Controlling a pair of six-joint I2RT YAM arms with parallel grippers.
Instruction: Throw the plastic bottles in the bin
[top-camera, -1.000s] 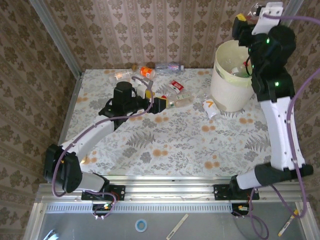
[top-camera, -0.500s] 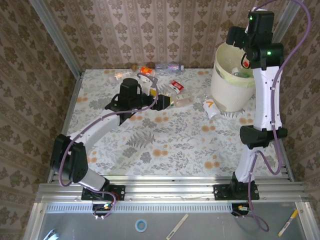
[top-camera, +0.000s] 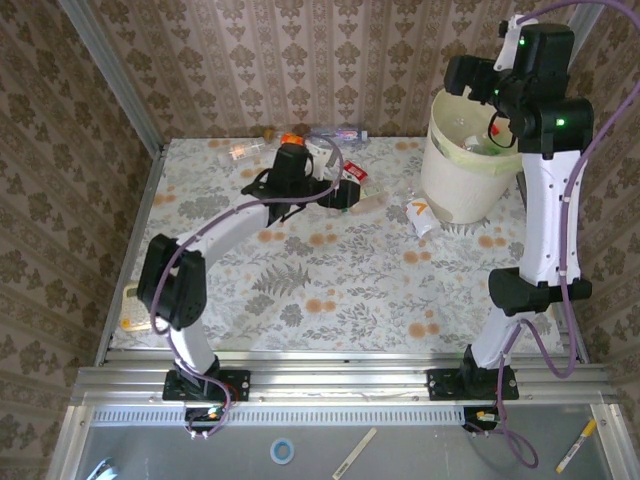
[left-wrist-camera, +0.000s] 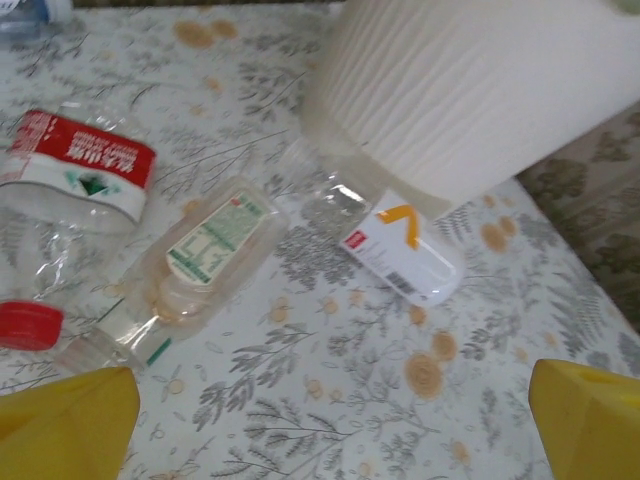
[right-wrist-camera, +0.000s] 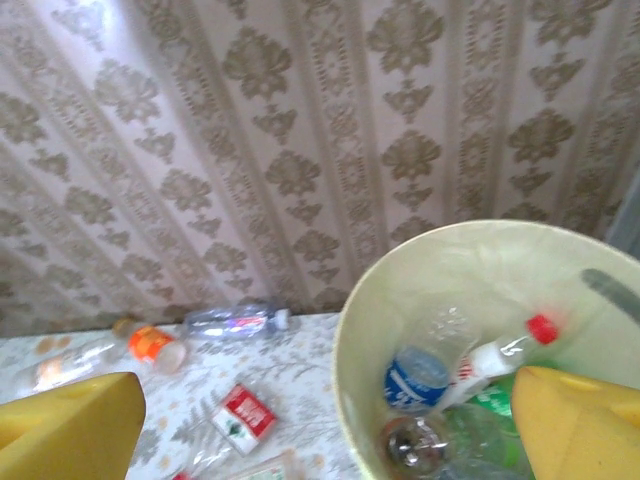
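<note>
Left pincer wide and empty above the floral bench, 3 crushed clear plastic bottles lying under it just beside the large round cream-white bin, right pincer spread wide and empty, raised near the bin's rim, more plastic bottles inside the bin.

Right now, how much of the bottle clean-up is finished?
Partly done: several bottles lie in the bin. Nothing is in hand: the right gripper hangs open above its rim, and the left gripper is open over three loose bottles. Left: those, plus the far-edge bottles.
</note>
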